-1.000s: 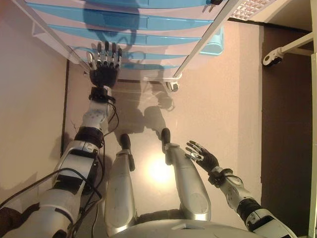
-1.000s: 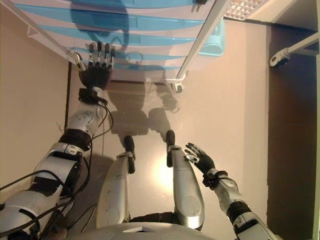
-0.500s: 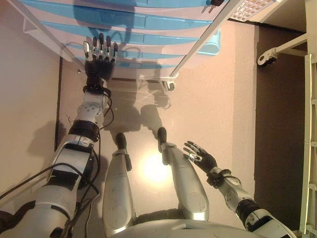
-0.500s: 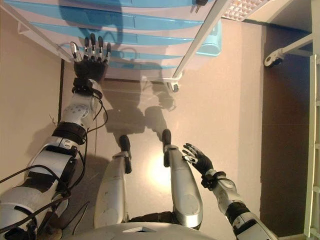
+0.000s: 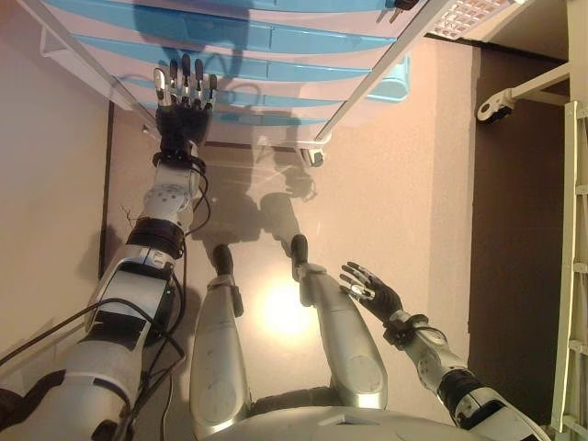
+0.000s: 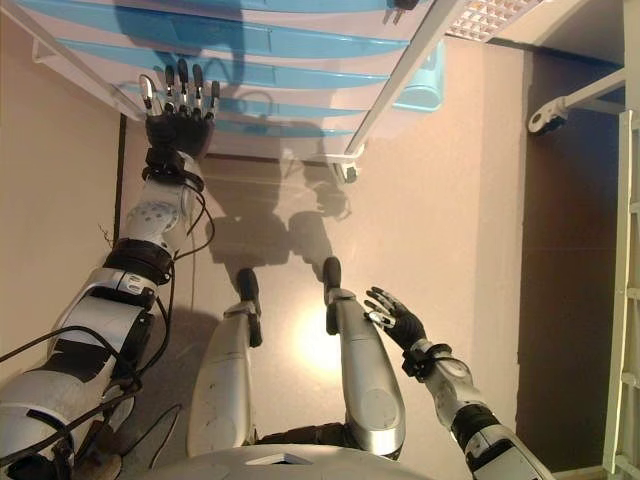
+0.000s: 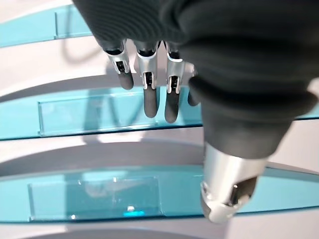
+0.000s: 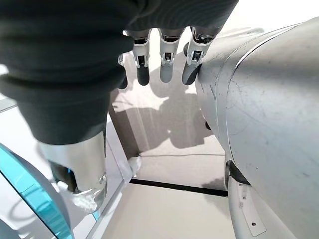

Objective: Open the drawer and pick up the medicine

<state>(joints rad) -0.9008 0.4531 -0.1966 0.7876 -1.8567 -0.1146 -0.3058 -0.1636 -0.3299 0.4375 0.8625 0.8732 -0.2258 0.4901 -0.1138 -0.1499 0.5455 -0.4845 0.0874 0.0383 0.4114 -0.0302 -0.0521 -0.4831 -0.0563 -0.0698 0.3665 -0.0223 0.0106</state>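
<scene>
A white drawer unit (image 5: 248, 64) with several translucent blue drawer fronts stands ahead of me on castors. My left hand (image 5: 182, 108) is raised in front of its lower drawers, fingers straight and spread, open and holding nothing. In the left wrist view its fingertips (image 7: 149, 104) hover just before one blue drawer front (image 7: 89, 114), with another blue drawer front (image 7: 94, 196) beside it. All drawers look closed. No medicine shows in any view. My right hand (image 5: 372, 289) hangs open low at my right side.
A castor (image 5: 315, 157) marks the unit's near right corner. A blue bin (image 5: 393, 84) sits beside the unit on the right. A white metal frame with a castor (image 5: 491, 103) and a ladder-like rail (image 5: 570, 266) stand along the dark strip of floor at far right.
My left hand has shifted along the drawer fronts and moved slightly left. The head camera shifted a little. The right hand has stayed put.
</scene>
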